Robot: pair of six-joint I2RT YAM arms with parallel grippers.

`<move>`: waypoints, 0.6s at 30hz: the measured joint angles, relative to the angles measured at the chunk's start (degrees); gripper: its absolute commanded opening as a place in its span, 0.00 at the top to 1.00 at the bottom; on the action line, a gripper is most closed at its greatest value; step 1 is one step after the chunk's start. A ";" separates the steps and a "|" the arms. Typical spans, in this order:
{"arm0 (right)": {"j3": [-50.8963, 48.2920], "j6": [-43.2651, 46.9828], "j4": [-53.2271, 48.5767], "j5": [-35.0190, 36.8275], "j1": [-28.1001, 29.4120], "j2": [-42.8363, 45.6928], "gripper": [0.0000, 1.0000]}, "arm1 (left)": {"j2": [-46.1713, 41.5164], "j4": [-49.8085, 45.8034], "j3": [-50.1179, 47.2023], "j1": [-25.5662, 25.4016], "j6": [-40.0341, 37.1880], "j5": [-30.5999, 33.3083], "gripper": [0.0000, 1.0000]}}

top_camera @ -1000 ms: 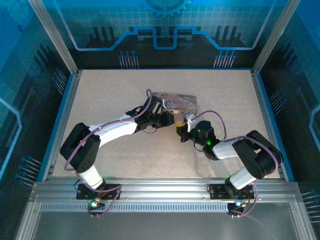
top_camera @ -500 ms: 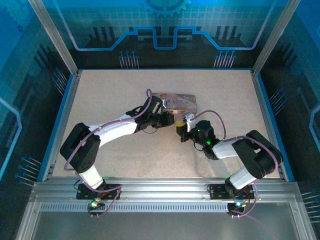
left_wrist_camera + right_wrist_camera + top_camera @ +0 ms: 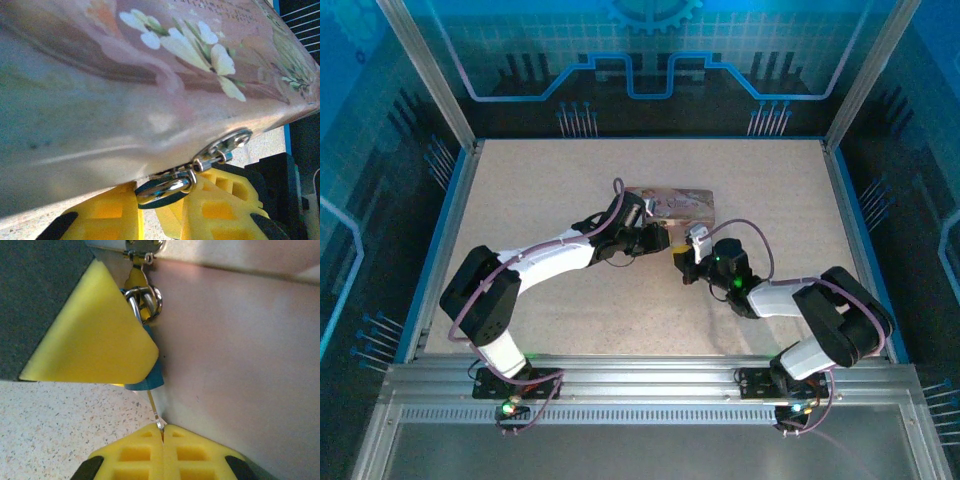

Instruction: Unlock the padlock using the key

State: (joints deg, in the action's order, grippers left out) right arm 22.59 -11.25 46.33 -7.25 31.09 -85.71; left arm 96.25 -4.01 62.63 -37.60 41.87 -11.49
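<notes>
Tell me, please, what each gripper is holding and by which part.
The right gripper pinches the key by its outer end, blade toward the padlock. The left gripper seems to clamp the padlock by its body, near the shackle.

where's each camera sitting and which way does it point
top external: above and behind the robot, looking down at the table; left arm and right arm meet at the tin.
left wrist: on the left arm, facing the tin's side; left gripper grips the padlock.
right wrist: on the right arm, facing the tin; right gripper pinches the key.
shared: both wrist views catch tin and padlock.
</notes>
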 measured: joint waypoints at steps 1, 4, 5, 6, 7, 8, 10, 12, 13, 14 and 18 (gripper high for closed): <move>0.13 0.24 -0.31 0.00 0.00 0.00 1.00 | 0.02 0.00 0.00 0.00 0.00 0.00 0.80; 0.46 1.05 -1.11 0.42 0.15 0.00 1.00 | 0.02 -0.02 0.00 0.00 0.00 0.04 0.80; 0.52 1.27 -1.33 0.63 0.22 0.00 1.00 | 0.02 -0.04 0.00 0.00 -0.02 0.04 0.80; 0.59 1.33 -1.42 0.92 0.39 0.00 1.00 | 0.02 -0.07 0.00 0.00 -0.02 0.04 0.80; 0.59 1.49 -1.46 1.11 0.50 0.02 1.00 | 0.02 -0.11 0.00 0.00 -0.09 0.04 0.80; 0.61 1.68 -1.77 1.31 0.52 0.20 1.00 | 0.02 -0.13 0.00 0.00 -0.20 0.04 0.80; 0.66 1.99 -2.43 1.55 0.52 0.79 1.00 | 0.02 -0.11 0.00 0.00 -0.22 0.00 0.80; 0.79 2.36 -3.37 1.97 0.52 1.44 1.00 | 0.02 0.00 0.00 0.00 -0.22 -0.13 0.80; 0.79 2.56 -3.78 2.16 0.52 1.77 1.00 | 0.02 0.02 0.00 0.00 -0.24 -0.17 0.80; 0.79 2.75 -4.24 2.34 0.52 2.14 1.00 | 0.02 0.04 0.00 0.00 -0.26 -0.20 0.80; 0.81 3.41 -6.03 2.60 0.50 3.48 1.00 | 0.02 0.07 0.00 0.00 -0.39 -0.44 0.80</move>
State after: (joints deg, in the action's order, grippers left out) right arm 23.40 -7.84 40.29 -4.64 31.59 -82.24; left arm 96.27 -3.95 62.63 -37.60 41.47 -11.92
